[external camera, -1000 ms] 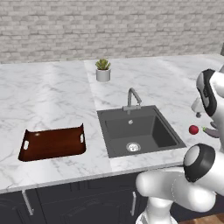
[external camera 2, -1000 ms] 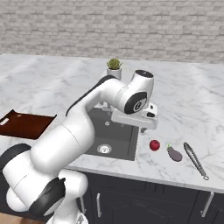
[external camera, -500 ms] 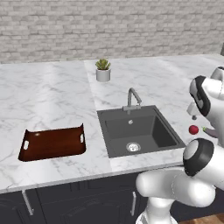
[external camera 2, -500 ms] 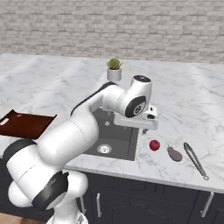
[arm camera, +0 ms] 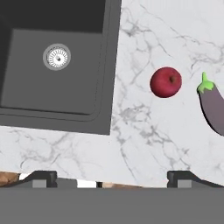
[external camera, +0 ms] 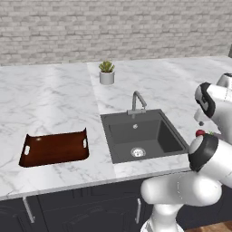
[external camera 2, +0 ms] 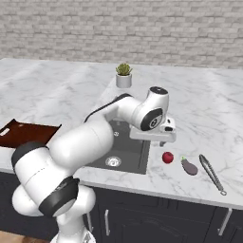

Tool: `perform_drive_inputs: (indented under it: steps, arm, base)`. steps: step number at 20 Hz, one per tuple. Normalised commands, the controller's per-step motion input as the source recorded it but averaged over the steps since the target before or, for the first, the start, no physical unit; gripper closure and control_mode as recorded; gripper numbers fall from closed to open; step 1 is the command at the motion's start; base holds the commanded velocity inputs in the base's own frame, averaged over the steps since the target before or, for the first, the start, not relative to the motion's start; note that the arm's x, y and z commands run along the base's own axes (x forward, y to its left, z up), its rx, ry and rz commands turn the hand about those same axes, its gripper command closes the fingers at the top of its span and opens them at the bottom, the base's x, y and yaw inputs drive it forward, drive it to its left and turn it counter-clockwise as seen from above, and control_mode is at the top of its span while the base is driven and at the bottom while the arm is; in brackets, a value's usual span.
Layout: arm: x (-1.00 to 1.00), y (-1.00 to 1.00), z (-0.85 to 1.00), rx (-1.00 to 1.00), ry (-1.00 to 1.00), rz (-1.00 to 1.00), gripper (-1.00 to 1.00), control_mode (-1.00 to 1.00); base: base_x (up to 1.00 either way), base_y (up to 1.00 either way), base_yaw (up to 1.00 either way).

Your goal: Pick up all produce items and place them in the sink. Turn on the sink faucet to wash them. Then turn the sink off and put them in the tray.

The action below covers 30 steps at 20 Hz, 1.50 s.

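My fingers: spread wide, clamped on nothing — my gripper (arm camera: 111, 177) hangs over bare marble at the counter's front, its tips (arm camera: 43, 176) low in the hand view.
Sink edge: the sink (arm camera: 26, 94) lies just beside me, its silver drain (arm camera: 57, 56) showing in the dark basin.
Red fruit (arm camera: 166, 82): on the counter to the right of the sink, apart from its rim; also seen from the right base (external camera 2: 167, 157).
Purple vegetable (arm camera: 213, 108): just beside the fruit, not touching — green tip toward it.
Tongs (external camera 2: 212, 174): a metal pair beyond the vegetable.
Faucet (external camera: 137, 102): behind the basin.
Tray (external camera: 55, 148): well left of the sink.
Potted succulent (external camera: 107, 72): farthest back.
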Motion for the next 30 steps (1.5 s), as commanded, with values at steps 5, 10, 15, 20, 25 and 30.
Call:
perform_drive_inputs:
  steps: [5,10,15,20,25,30]
  arm:
    - [0.21,-0.19,-0.12,0.00,0.00,0.00,-1.00,-1.00]
    - [0.19,-0.17,-0.14,0.00,0.00,0.00,-1.00,-1.00]
    - [0.23,-0.19,-0.16,0.00,0.00,0.00,-1.00,-1.00]
    - [0.34,-0.12,-0.16,0.00,0.00,0.01,-1.00,-1.00]
    - [0.27,-0.17,-0.20,0.00,0.00,0.02,-1.00,-1.00]
    - [0.22,-0.11,-0.25,0.00,0.01,0.02,-1.00,-1.00]
  base:
    - [0.00,0.00,0.00]
    - [0.00,0.00,0.00]
    - [0.00,0.00,0.00]
    - [0.00,0.00,0.00]
    - [0.00,0.00,0.00]
    - [0.00,0.00,0.00]
